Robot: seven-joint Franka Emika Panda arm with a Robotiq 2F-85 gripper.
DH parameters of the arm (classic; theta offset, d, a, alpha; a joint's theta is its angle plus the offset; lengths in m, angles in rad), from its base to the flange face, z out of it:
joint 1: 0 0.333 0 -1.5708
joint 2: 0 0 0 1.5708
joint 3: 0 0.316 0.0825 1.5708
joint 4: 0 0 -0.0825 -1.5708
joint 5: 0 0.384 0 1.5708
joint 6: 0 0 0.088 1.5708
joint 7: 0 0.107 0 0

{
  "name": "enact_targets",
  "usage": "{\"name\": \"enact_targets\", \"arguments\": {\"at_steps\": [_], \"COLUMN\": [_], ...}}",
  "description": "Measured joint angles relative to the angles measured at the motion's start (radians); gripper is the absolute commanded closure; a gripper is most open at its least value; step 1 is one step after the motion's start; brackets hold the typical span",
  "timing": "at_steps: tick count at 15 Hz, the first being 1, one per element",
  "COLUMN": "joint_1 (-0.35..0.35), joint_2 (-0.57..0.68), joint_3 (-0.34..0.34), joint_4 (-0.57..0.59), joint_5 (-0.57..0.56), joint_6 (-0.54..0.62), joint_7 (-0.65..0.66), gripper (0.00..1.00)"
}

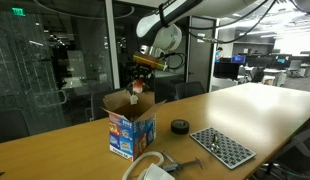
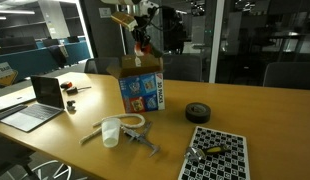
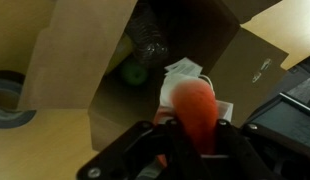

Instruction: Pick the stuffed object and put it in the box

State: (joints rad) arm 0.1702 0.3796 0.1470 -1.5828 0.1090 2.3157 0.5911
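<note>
Clamped in the gripper (image 1: 141, 77): the stuffed object (image 1: 138, 89), red-orange and white, fingers closed in against its sides and narrowed to its width. Held in the air directly above the open box (image 1: 130, 127), clear of the brown flaps and the blue printed walls in both exterior views.

On the wooden table (image 1: 250, 100) in an exterior view, taken from the box: black tape roll (image 1: 180, 126) at 3 o'clock, near but apart; black-and-white checkered board (image 1: 223, 146) at 4 o'clock, beyond the roll; pale curved loop (image 1: 150, 168) at 5 o'clock, close to the box's corner. In an exterior view, open laptop (image 2: 35, 100) at 9 o'clock from the box, well apart.

Looking down through the wrist view: red-orange plush filling the gap between the dark fingers (image 3: 227, 135), carton mouth open beneath. Inside the carton, from the toy: clear plastic bottle (image 3: 150, 40) at 11 o'clock, green ball (image 3: 135, 72) at 10 o'clock. White tag hanging from the toy (image 3: 183, 72) at 12 o'clock.
</note>
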Motion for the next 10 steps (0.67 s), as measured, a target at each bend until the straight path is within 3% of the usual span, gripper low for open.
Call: {"name": "enact_targets", "arguments": {"at_steps": [3, 4, 6, 10], "joint_1": [0.006, 0.008, 0.01, 0.013], "joint_2": [0.057, 0.072, 0.097, 0.133], "joint_3": [0.008, 0.01, 0.012, 0.012], "joint_4": [0.03, 0.037, 0.049, 0.07], "joint_5": [0.084, 0.106, 0.14, 0.161], "joint_6": [0.0, -0.003, -0.02, -0.075], "joint_7": [-0.04, -0.051, -0.068, -0.08], "gripper": [0.82, 0.56, 0.53, 0.23]}}
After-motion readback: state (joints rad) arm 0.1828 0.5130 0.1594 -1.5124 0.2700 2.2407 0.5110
